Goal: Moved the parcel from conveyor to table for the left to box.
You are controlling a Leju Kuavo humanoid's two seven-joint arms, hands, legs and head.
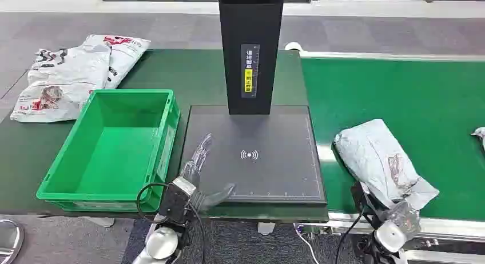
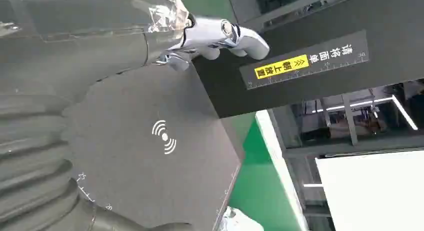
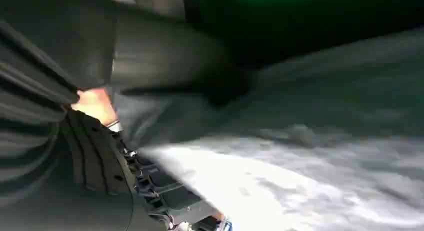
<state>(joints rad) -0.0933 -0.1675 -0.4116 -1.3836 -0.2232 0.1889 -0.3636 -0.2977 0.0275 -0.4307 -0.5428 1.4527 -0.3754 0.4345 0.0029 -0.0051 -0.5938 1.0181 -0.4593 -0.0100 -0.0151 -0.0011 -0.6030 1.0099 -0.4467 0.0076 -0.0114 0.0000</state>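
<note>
Grey floor (image 1: 171, 30) lies beyond the dark green table (image 1: 23, 144)

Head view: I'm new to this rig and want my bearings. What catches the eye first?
The bright green crate stands empty at the left on the dark table, with grey parcels piled behind it. In the middle, a black scanning pad with a tall black post has the left hand resting open on it. On the green conveyor at the right lies a grey parcel, the right hand at its near end.
</note>
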